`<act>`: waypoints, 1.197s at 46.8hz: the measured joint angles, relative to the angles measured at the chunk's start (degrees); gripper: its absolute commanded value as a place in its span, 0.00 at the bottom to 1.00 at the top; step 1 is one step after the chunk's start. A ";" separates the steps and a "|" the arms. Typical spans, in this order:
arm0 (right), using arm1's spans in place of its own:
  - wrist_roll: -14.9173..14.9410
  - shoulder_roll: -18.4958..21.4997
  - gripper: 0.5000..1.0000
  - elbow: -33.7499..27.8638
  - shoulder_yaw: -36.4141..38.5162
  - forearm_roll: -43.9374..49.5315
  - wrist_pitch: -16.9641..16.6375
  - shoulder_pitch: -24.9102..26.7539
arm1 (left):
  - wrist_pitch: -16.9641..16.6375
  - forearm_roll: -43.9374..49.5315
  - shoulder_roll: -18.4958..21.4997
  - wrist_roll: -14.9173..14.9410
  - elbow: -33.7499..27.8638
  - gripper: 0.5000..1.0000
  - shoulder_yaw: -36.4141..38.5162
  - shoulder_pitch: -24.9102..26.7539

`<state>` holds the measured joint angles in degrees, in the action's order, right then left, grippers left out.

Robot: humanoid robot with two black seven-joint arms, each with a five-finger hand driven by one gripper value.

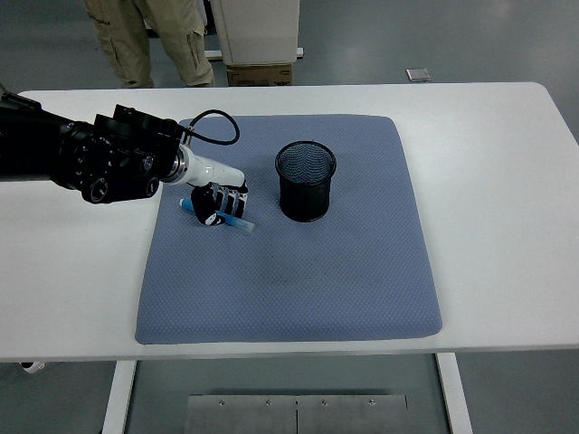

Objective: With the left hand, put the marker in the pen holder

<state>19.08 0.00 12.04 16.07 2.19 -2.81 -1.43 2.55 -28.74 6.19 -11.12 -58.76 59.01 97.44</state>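
Observation:
A blue marker [237, 221] lies slanted on the blue-grey mat [298, 271], its ends sticking out on either side of my left hand [220, 203]. That hand's black and white fingers are curled around the marker's middle, low on the mat's upper left part. The black mesh pen holder [306, 180] stands upright a short way to the right of the hand, apart from it. My black left arm [81, 158] reaches in from the left edge. No right arm shows.
The mat covers the middle of the white table [498, 163]. A person's legs [149, 41] stand beyond the far edge at top left, beside a white cabinet and a cardboard box [260, 72]. A black cable [213, 122] loops above the wrist.

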 measured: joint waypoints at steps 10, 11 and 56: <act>0.00 0.00 1.00 0.00 0.02 0.01 0.00 0.03 | 0.09 0.00 0.10 -0.36 -0.04 0.19 0.00 0.02; 0.00 0.00 1.00 0.00 0.01 0.00 0.00 0.03 | 0.09 0.00 0.09 -0.36 -0.04 0.18 0.04 0.03; 0.00 0.00 1.00 0.00 0.01 -0.01 0.00 0.02 | 1.14 -1.51 0.49 -0.38 0.57 0.00 -0.10 0.68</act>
<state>19.08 0.00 12.04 16.08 2.18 -2.81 -1.41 3.69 -30.26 6.68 -11.50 -58.19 58.91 98.12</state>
